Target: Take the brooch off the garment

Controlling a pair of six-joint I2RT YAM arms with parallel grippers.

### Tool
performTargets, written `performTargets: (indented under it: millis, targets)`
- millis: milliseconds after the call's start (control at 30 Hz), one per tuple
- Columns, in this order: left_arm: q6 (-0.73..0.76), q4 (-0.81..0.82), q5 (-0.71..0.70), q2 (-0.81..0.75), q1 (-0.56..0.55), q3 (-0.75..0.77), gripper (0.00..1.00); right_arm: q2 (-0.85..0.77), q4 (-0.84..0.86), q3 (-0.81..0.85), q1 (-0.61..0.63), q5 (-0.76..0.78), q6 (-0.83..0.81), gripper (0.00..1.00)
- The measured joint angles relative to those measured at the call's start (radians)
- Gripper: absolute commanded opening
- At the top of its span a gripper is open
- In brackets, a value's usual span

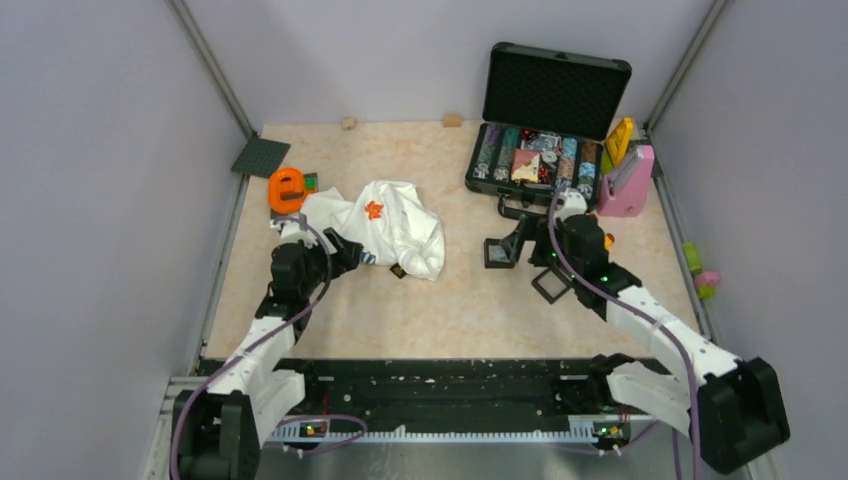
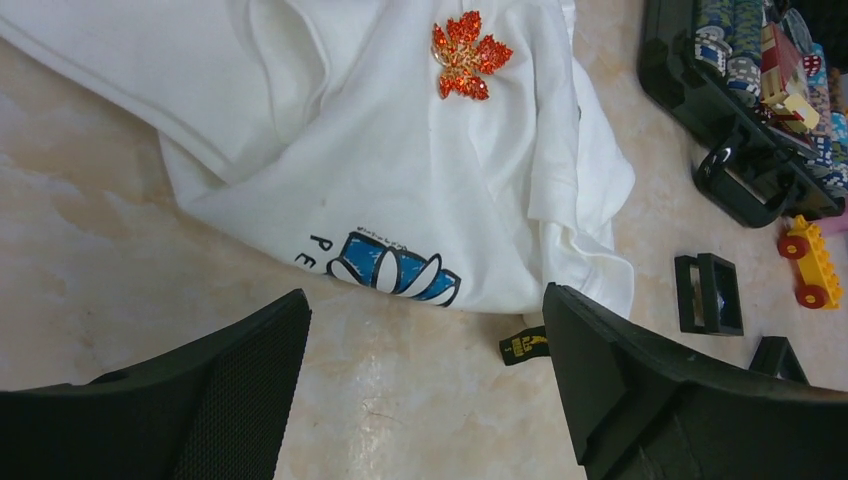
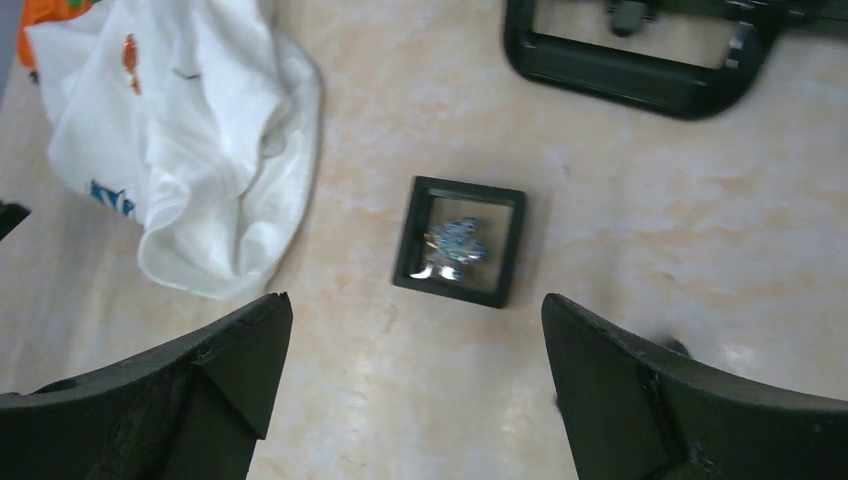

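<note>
The white shirt (image 1: 405, 232) lies crumpled left of the table's middle. The tiny orange-red flower brooch (image 1: 373, 210) is pinned on its top. In the left wrist view the brooch (image 2: 468, 55) sits high on the shirt (image 2: 400, 170), above the blue printed patch (image 2: 395, 270) and the black tag (image 2: 522, 346). My left gripper (image 2: 425, 330) is open and empty over bare table just short of the shirt's near hem; it shows in the top view (image 1: 348, 252). My right gripper (image 1: 520, 235) is open and empty, right of the shirt (image 3: 190, 140).
A small black display box (image 3: 460, 240) lies ahead of my right gripper (image 3: 415, 330). An open black chip case (image 1: 545, 130) stands at the back right, its handle (image 3: 640, 75) near. An orange letter toy (image 1: 288, 188) lies left of the shirt. A toy car (image 2: 810, 262) lies right.
</note>
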Motion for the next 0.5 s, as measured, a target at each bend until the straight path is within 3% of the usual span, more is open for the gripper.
performTargets:
  millis: [300, 500]
  targets:
    - [0.007, 0.000, -0.077, 0.117, 0.014, 0.126, 0.90, 0.399, 0.159, 0.244, 0.308, 0.044, 0.017, 0.98]
    - [0.008, -0.017, -0.124, 0.191, 0.037, 0.186, 0.90, 0.673, 0.218, 0.448, 0.393, 0.040, 0.014, 0.93]
